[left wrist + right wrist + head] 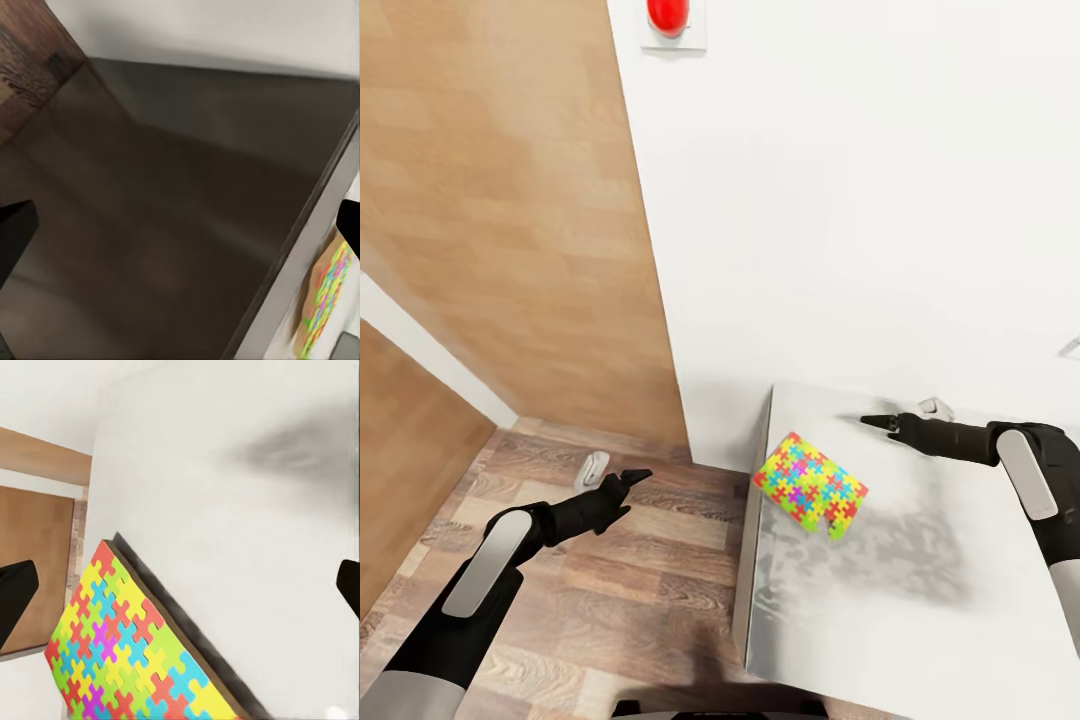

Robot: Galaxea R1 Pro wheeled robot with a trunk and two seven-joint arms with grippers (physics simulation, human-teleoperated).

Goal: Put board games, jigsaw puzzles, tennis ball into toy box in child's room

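Note:
A jigsaw puzzle (810, 485) of bright interlocking pieces rests near the left edge of the light grey table (920, 600), one side looking slightly raised. My right gripper (875, 421) hovers open over the tabletop, a short way beyond and to the right of the puzzle, not touching it. The right wrist view has the jigsaw puzzle (127, 652) low between the wide-apart fingertips of the right gripper (180, 585). My left gripper (632, 478) is open above the wood floor, left of the table. The left wrist view catches the jigsaw puzzle (326, 300) past the table (300, 277) edge.
A white wall (860, 200) rises behind the table. A wooden panel (500, 200) stands at the left, with plank floor (610, 600) below it. A red object (667, 15) sits on a white plate high on the wall.

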